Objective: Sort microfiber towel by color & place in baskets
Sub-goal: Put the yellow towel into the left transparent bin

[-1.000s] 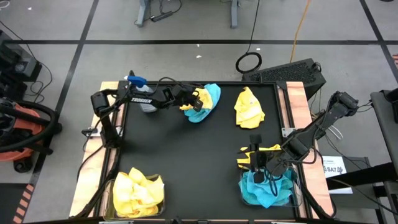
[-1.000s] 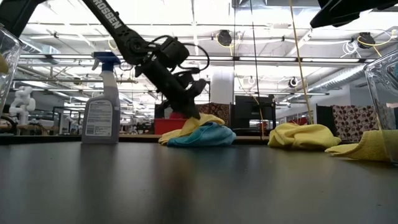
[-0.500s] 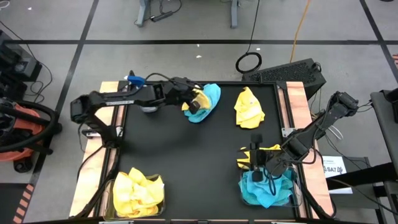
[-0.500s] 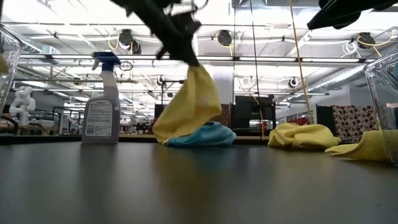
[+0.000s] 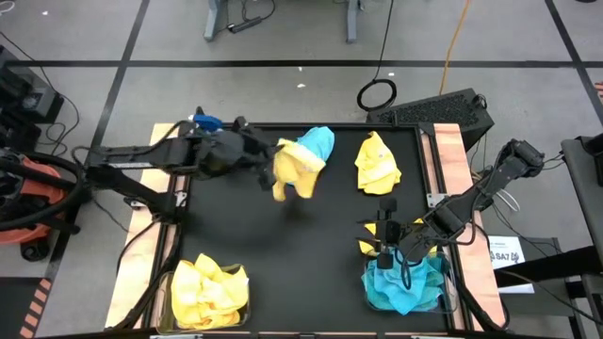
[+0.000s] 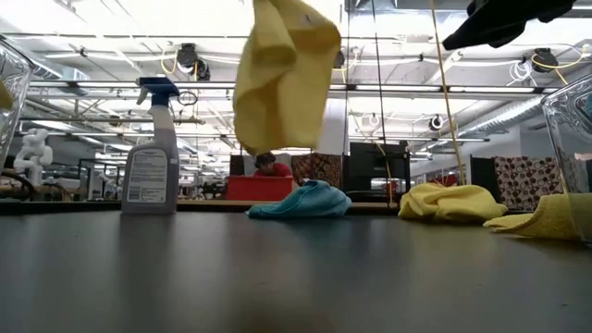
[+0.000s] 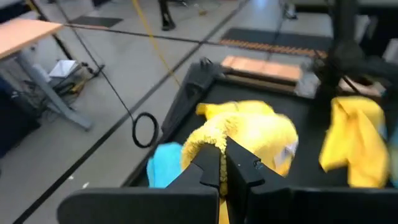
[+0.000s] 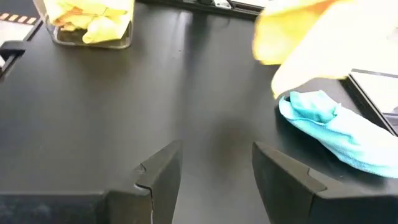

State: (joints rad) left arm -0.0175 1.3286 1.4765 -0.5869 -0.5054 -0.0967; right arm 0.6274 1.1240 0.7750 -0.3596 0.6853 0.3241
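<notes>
My left gripper (image 5: 262,156) is shut on a yellow microfiber towel (image 5: 294,169), held high over the table's far middle (image 6: 282,74). A turquoise towel (image 5: 317,143) lies on the table just beyond it. Another yellow towel (image 5: 377,162) lies to its right. My right gripper (image 5: 382,240) stands open with nothing between its fingers (image 8: 214,168), beside the near-right basket (image 5: 447,282) that holds turquoise towels. A yellow towel (image 5: 400,229) lies at that basket's far side. The near-left basket (image 5: 171,303) holds yellow towels. My left gripper pinches a bunched upper part of the yellow towel (image 7: 210,140) between its two shut fingers. The fingers come from the table's left, slanting a little downward. The towel hangs slack below and ahead of them, lifted clear of the table and of the turquoise towel.
A clear spray bottle with a blue trigger (image 6: 153,153) stands at the far left, partly under my left arm (image 5: 203,122). The black tabletop (image 5: 283,245) between the two baskets is bare. Wooden rails (image 5: 452,151) run along the table's sides.
My left gripper has risen steeply and drawn back toward the table's left edge, staying shut on the yellow towel. The towel has peeled off the turquoise towel, first one end and then all of it, and now hangs clear. The turquoise towel has stayed in place.
</notes>
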